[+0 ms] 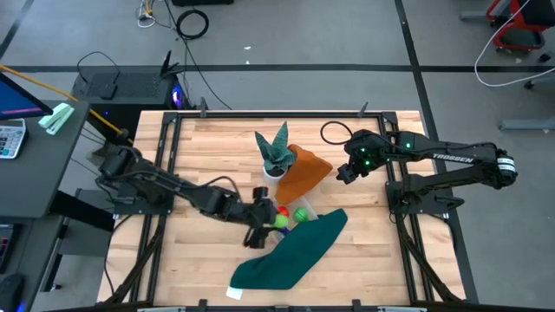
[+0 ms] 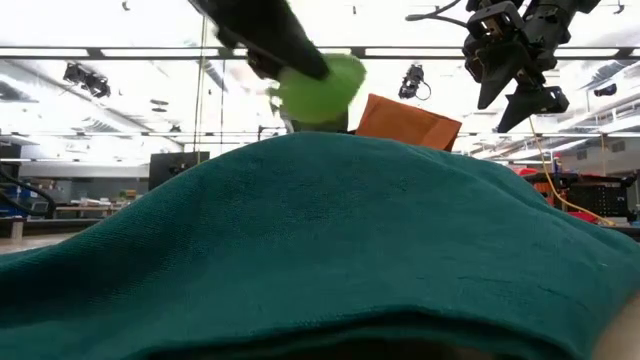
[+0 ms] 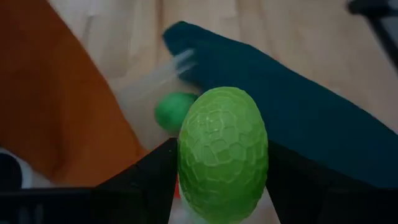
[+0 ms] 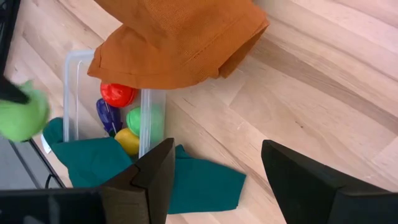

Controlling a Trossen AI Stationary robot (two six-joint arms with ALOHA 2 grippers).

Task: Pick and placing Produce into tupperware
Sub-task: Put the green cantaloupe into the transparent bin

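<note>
My left gripper (image 1: pixel 270 218) is shut on a light green, bumpy, egg-shaped piece of produce (image 3: pixel 222 152), held in the air just left of the clear tupperware (image 4: pixel 152 118). In the box lie a red (image 4: pixel 118 94), a purple (image 4: pixel 107 115), a green (image 4: pixel 137 120) and a yellow piece (image 4: pixel 127 140). My right gripper (image 4: pixel 214 180) hangs open and holds nothing, above the wood at the table's right, beyond the orange cloth. My left gripper pinches the egg-shaped green produce by its two long sides (image 3: pixel 186 155), one finger (image 3: pixel 149 180) on each. The fingers come slanting down from the table's left. The piece is lifted clear, above the teal cloth's hump (image 2: pixel 320 88).
An orange cloth (image 1: pixel 305 172) covers the tupperware's far end, and a teal cloth (image 1: pixel 295 251) lies bunched against its near end. A spiky green plant in a white pot (image 1: pixel 276 156) stands just beyond. Bare wood lies left and right of these.
</note>
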